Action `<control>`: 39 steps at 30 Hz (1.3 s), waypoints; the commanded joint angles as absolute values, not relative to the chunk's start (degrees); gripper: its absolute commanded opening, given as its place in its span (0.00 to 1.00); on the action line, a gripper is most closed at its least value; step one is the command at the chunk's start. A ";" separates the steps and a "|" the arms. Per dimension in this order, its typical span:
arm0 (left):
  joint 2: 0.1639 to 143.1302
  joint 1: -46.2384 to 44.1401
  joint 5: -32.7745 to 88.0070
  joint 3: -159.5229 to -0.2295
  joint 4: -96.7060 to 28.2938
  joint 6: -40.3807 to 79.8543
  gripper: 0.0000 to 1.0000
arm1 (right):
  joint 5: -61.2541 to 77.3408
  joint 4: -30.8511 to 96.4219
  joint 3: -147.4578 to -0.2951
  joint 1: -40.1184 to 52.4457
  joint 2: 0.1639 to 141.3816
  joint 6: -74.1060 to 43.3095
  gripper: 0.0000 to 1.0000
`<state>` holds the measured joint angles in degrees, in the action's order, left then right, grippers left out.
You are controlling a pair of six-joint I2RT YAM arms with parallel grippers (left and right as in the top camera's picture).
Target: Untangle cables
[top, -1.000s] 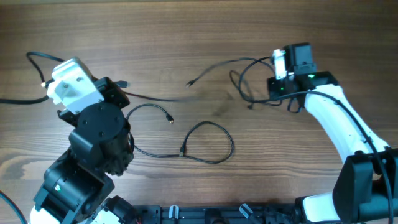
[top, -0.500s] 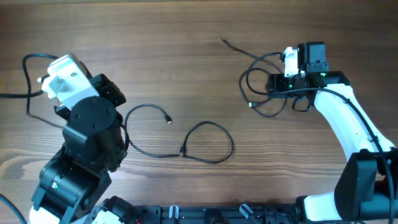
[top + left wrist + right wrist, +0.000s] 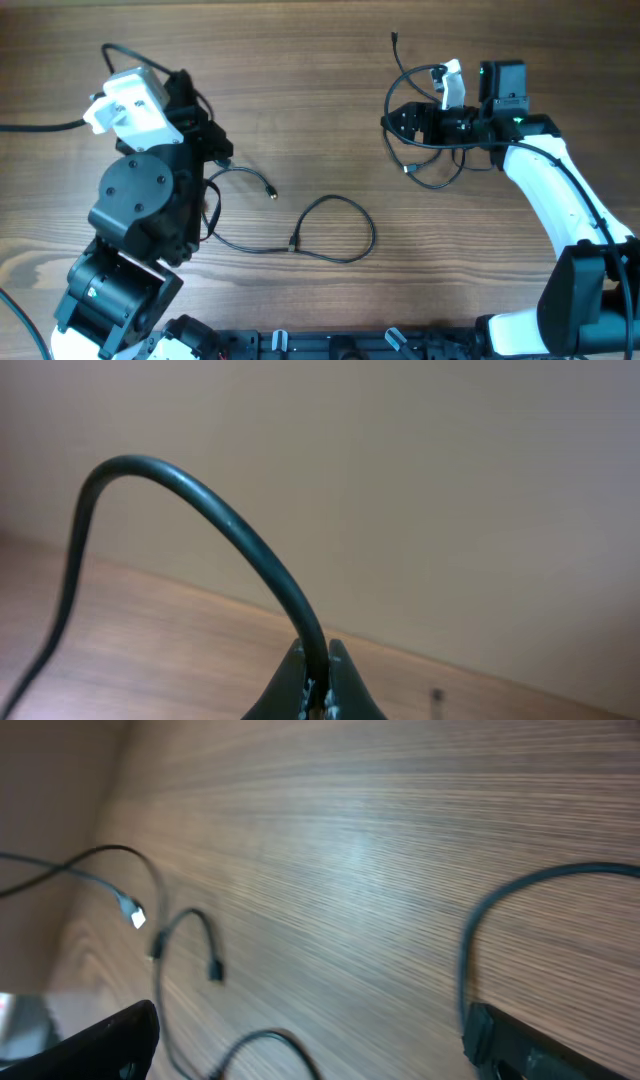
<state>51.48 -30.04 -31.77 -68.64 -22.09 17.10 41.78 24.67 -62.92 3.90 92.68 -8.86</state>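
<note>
Three thin black cables are pictured on a wooden surface point(image 3: 300, 80), well apart from one another. One cable point(image 3: 230, 525) is pinched between the pressed-together fingertips of the left tool point(image 3: 315, 685). From there it is arched upward and hung down behind the tool. A second cable point(image 3: 389, 98) is gathered in loose loops at the right, around and beneath the right tool point(image 3: 310, 1015). That tool's jaws are spread wide and nothing is gripped between them. Whether the cord is touched by either finger cannot be told. Its free tip is pointed toward the far edge of the surface. The third cable point(image 3: 335, 198) is laid in the middle of the surface in an open curl. A rounded loop is formed at its right end, and two small plug tips are seen along it, one near the left arm.
</note>
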 commanded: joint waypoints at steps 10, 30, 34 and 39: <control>55.86 -29.82 -7.46 -69.34 -12.78 20.64 0.04 | 45.04 14.11 -62.24 15.64 93.45 -27.07 1.00; 52.60 -29.82 -5.78 -69.36 -1.91 23.66 0.04 | 17.45 10.74 -62.24 23.79 93.45 -25.71 1.00; 52.60 -29.82 -5.78 -69.34 -2.17 23.64 0.04 | 18.87 9.26 -62.24 23.79 93.45 -27.09 1.00; 52.60 -29.82 -5.80 -69.34 -2.11 23.62 0.04 | 23.40 10.24 -62.24 23.83 93.45 -21.58 1.00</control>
<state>53.28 -30.04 -6.92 -68.64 -2.66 23.14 20.53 9.82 -62.85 23.66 92.68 -25.63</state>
